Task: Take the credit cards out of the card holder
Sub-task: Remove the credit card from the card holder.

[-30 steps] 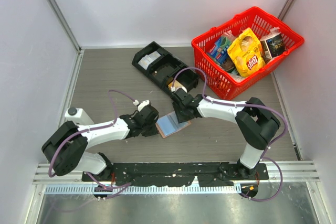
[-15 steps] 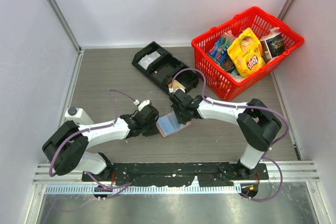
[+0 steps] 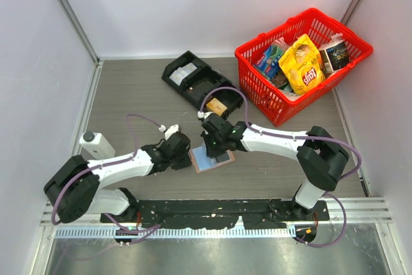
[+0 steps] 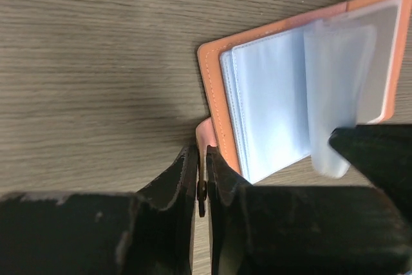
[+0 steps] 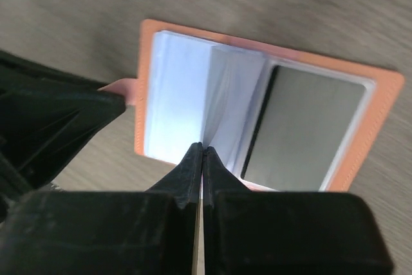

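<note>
Grey wood-grain surface (image 3: 129, 94) between white walls, and the card holder (image 3: 211, 158) lies right in the middle of it, opened flat with its pale blue panels facing up. On the far side sit a black compartment tray (image 3: 193, 88) and a red basket (image 3: 273, 109) full of snack packets.

Left gripper (image 4: 201, 159) comes in from the holder's left side, its fingers pressed together on the small salmon tab (image 4: 205, 136) sticking out of that edge. Right gripper (image 5: 202, 152) is over the holder from the far side, fingertips squeezed tight with no gap. It is pinching the edge of a clear sleeve (image 4: 335, 82), which stands up off the stack of pages. Under it, on the holder's right half, a grey card (image 5: 302, 133) sits inside its pocket.
</note>
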